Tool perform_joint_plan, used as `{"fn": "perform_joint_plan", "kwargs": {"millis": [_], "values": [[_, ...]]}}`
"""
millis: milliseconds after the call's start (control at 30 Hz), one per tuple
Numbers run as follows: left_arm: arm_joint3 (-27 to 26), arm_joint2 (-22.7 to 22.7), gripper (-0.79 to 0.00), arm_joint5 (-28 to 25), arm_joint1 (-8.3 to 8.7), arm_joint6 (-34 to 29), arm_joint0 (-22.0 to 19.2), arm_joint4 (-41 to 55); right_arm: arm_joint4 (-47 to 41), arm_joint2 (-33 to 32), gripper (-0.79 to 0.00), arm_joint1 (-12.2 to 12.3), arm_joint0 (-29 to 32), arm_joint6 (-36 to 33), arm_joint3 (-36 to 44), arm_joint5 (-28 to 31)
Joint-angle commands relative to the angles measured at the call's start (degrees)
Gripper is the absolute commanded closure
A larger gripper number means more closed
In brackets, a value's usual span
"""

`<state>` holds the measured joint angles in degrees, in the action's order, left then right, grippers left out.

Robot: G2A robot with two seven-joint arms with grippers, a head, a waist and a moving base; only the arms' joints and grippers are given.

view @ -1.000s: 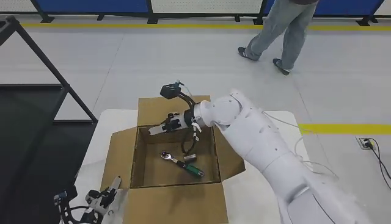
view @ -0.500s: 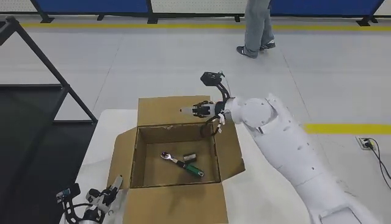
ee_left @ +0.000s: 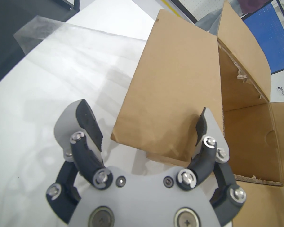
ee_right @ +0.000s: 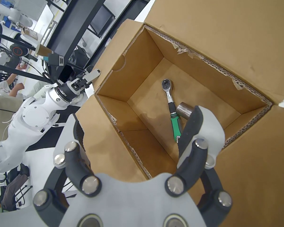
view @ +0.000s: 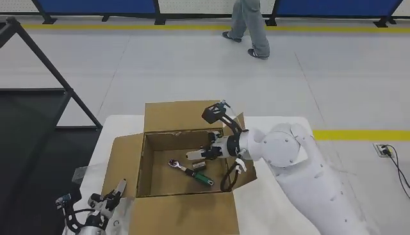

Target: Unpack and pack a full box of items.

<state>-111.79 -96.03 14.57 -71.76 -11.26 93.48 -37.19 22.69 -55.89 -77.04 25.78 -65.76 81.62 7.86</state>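
An open cardboard box (view: pixel 176 115) stands on the white table with all flaps folded out. On its floor lie a ratchet wrench with a green handle (view: pixel 192 172) and a short metal socket (view: pixel 199 165) beside it. My right gripper (view: pixel 201 153) hangs over the box's right half, open and holding nothing. From the right wrist, the right gripper (ee_right: pixel 137 126) sits above the wrench (ee_right: pixel 171 106) and socket (ee_right: pixel 184 111). My left gripper (ee_left: pixel 144 114) is open and holds nothing, low by the box's near left corner, facing the left flap (ee_left: pixel 175 83). It is also visible from above as the left gripper (view: pixel 114 195).
A clear plastic sheet (ee_left: pixel 61 45) lies on the table (view: pixel 282 209) left of the box. A black metal frame (view: pixel 45 68) stands past the table's left edge. Bare tabletop lies to the right of the box.
The right arm swung from the box's far wall out over the far flap, then came back over the box's inside. The left gripper stayed by the near left corner.
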Motion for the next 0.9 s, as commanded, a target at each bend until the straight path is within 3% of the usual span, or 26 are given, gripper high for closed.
{"fn": "perform_joint_plan", "kwargs": {"millis": [0, 500, 867], "values": [[-0.2, -0.5, -0.785, 0.1, -0.03, 0.1, 0.1, 0.5, -0.4, 2.5, -0.785, -0.6, -2.6, -1.1, -3.0, 0.5], [-5.0, -5.6, -0.785, -0.5, -0.48, 2.9, 2.3, 8.0, -1.2, 21.5, -0.785, -8.9, -17.4, -4.5, -23.9, -3.6], [-7.2, -8.4, -0.785, -1.2, -0.75, 3.8, 3.6, 11.9, -2.3, 28.3, -0.785, -15.7, -22.8, -3.8, -39.6, -5.9]]}}
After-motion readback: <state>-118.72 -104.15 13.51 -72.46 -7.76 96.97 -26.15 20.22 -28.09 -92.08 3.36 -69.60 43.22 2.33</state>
